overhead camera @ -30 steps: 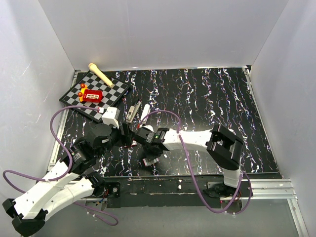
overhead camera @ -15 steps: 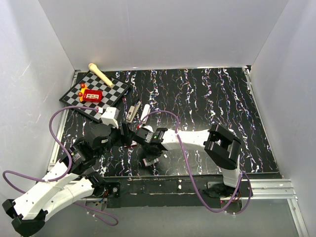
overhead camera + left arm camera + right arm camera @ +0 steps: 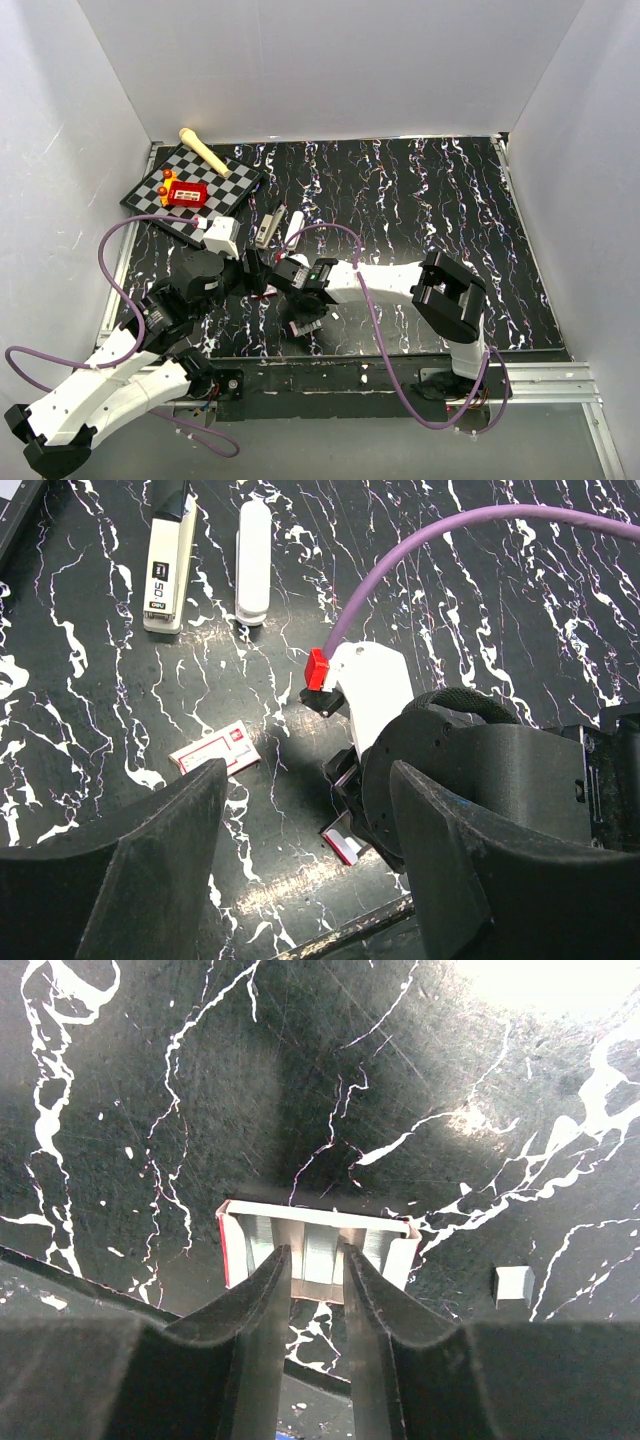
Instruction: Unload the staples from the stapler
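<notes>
Though small here, the slim stapler (image 3: 168,570) seems mostly plastic.

Black, white-veined marble-pattern tabletop (image 3: 430,220) within plain white walls (image 3: 330,70), under bright, even light.

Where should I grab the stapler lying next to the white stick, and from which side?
Probably best to grip the stapler across its narrow width, near mid-length, coming straight down from above. It lies flat, long and slim, so its two long sides are the easy ones to pinch. The white stick lies roughly parallel but apart, leaving room on that side.
</notes>
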`<state>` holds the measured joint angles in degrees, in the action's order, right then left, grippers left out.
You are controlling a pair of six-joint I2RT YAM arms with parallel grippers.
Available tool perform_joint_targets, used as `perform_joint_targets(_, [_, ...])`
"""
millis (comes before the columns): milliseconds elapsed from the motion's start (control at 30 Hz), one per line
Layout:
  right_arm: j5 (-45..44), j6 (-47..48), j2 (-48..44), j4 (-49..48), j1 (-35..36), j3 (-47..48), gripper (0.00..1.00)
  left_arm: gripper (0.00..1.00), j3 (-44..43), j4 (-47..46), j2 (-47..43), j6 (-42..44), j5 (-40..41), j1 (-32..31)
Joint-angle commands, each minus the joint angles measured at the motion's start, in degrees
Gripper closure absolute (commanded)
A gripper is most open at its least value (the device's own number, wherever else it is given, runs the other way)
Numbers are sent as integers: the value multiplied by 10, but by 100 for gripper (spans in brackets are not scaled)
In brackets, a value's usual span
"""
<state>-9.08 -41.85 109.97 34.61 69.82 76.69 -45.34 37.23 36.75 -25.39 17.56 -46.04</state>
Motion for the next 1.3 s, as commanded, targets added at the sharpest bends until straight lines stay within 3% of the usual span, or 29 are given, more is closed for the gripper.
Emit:
perform_joint_targets(0, [-23, -5, -27, -23, 3, 2, 64, 34, 5, -9, 2, 1, -15, -2])
perform_joint_targets(1067, [51, 34, -15, -60, 6, 9, 63, 34, 4, -7, 0, 2, -10, -1])
perform_joint_targets(1267, [31, 31, -36, -66, 6, -6, 63, 34, 6, -6, -1, 2, -9, -1])
